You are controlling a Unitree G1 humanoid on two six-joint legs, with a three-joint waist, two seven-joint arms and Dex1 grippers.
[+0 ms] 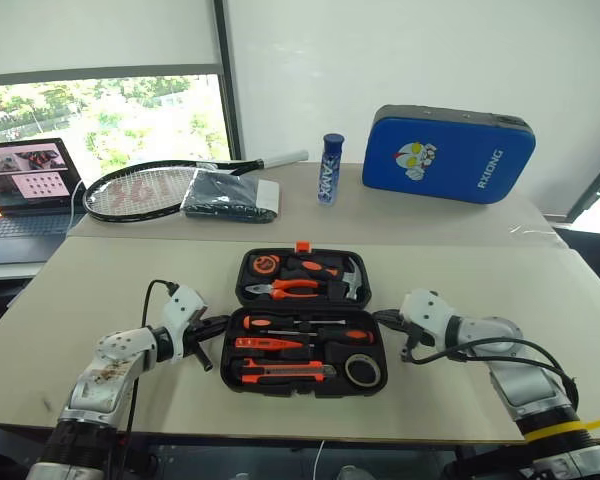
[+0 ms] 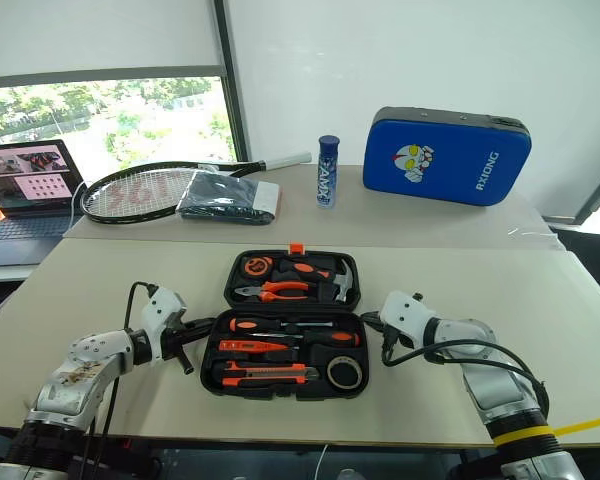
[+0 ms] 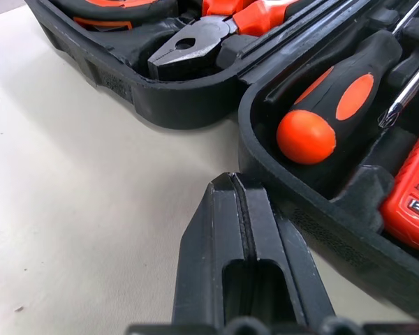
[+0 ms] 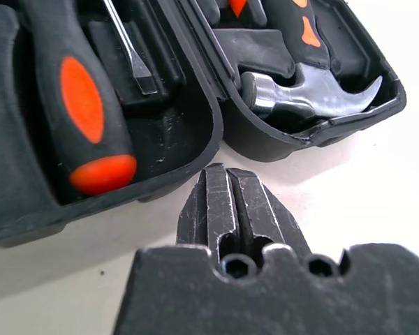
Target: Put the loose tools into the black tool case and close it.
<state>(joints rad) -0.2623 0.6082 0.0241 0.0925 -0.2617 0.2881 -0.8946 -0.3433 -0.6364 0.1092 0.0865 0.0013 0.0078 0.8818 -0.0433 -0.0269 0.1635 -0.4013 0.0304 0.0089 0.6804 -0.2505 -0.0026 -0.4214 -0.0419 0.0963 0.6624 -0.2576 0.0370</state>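
I am looking down at the black tool case lying wide open on the table, and all the loose tools are already sitting in its two halves, the near one holding two black-and-orange screwdrivers, a slim orange screwdriver, the utility knife and the little tape roll. I am holding my left gripper just beside the left wall of the case, clenched tight on nothing, and my right gripper just beside the right wall, also clenched and empty. I think the closing is what is left. What is worrying me is this: if I am pushing with only one gripper, the smooth table may be letting the case slide or spin away. If I am lifting the near half too fast, the tools may be tipping out of their beds. A handle sticking up may also be stopping the orange latch from snapping. The case is hard, bumpy plastic with round corners. The handles look rubbery, and the hammer is shiny metal with a curved claw.
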